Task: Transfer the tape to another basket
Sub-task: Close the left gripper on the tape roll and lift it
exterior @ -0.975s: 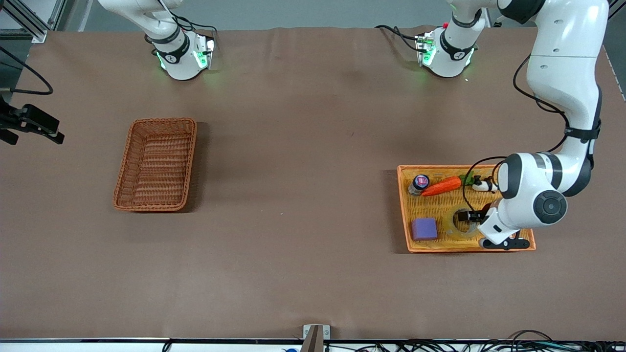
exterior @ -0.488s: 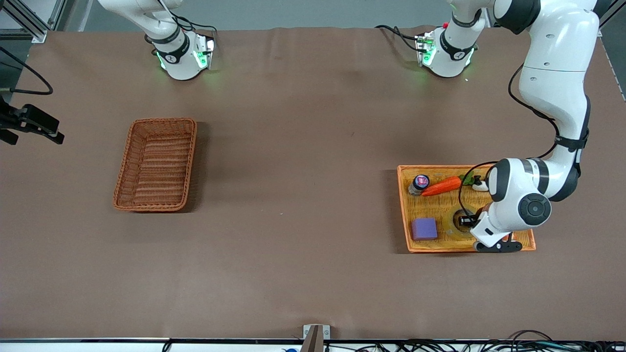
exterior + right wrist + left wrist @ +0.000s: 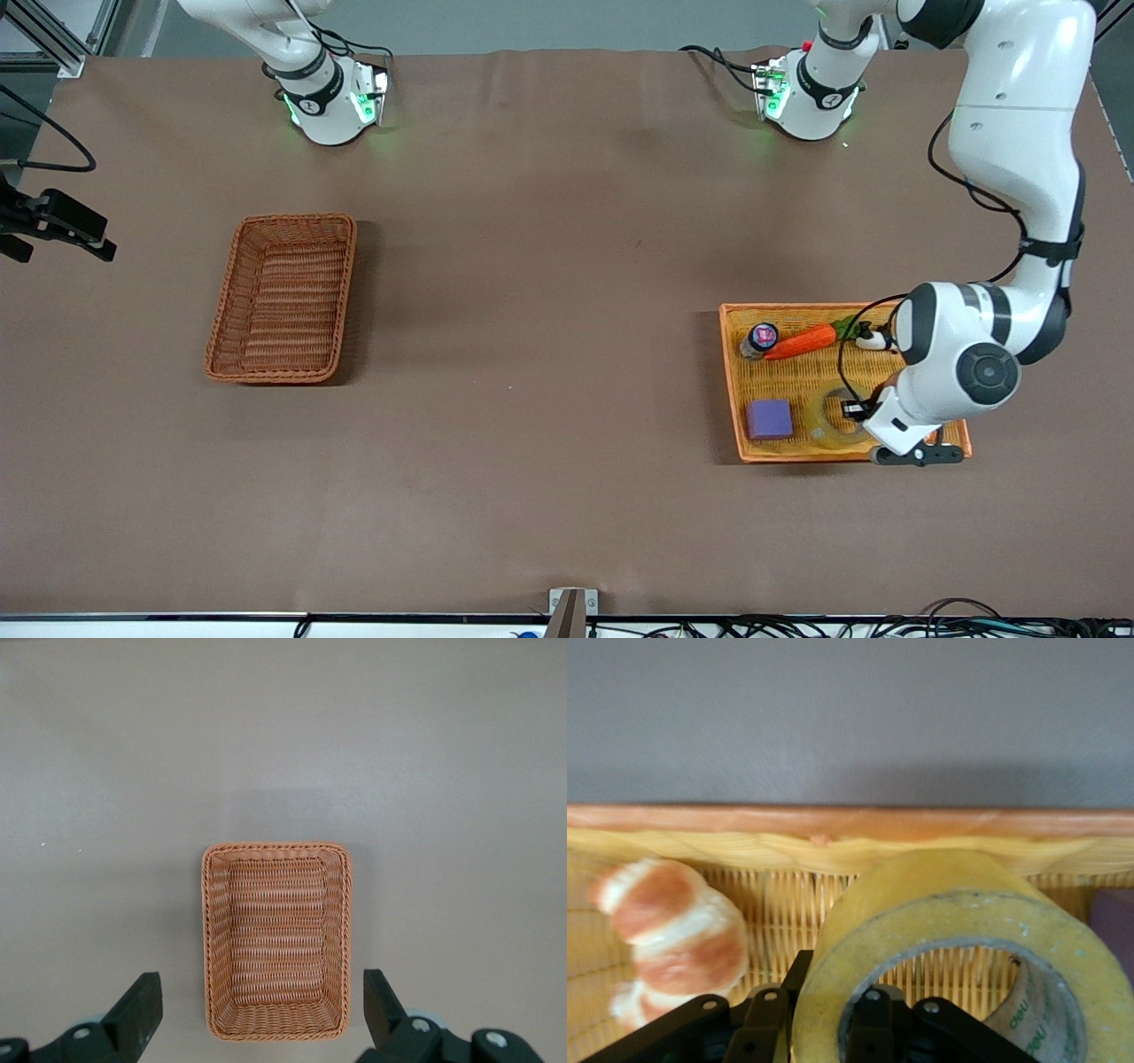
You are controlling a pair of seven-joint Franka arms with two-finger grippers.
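Observation:
The yellowish tape [image 3: 831,416] lies in the yellow-orange tray [image 3: 797,307], near its front rim. My left gripper [image 3: 853,410] is down in the tray, shut on the tape. In the left wrist view the tape [image 3: 948,904] is tilted, with one finger inside the grey core and one outside, and the left gripper [image 3: 833,985] clamps the ring's wall. The reddish-brown basket [image 3: 282,299] stands empty toward the right arm's end of the table. My right gripper [image 3: 259,985] hangs open and empty over the basket [image 3: 276,939]; it is at the left edge of the front view.
The tray also holds an orange carrot [image 3: 799,339], a small dark-lidded jar [image 3: 759,338], a purple block [image 3: 768,418] beside the tape, and a striped orange-and-white toy [image 3: 673,930]. The tray's rim [image 3: 833,822] runs close past the tape.
The left gripper slid onto the tape's wall, then shifted slightly toward the front camera. The tape and tray moved a little with it. The right arm has not moved.

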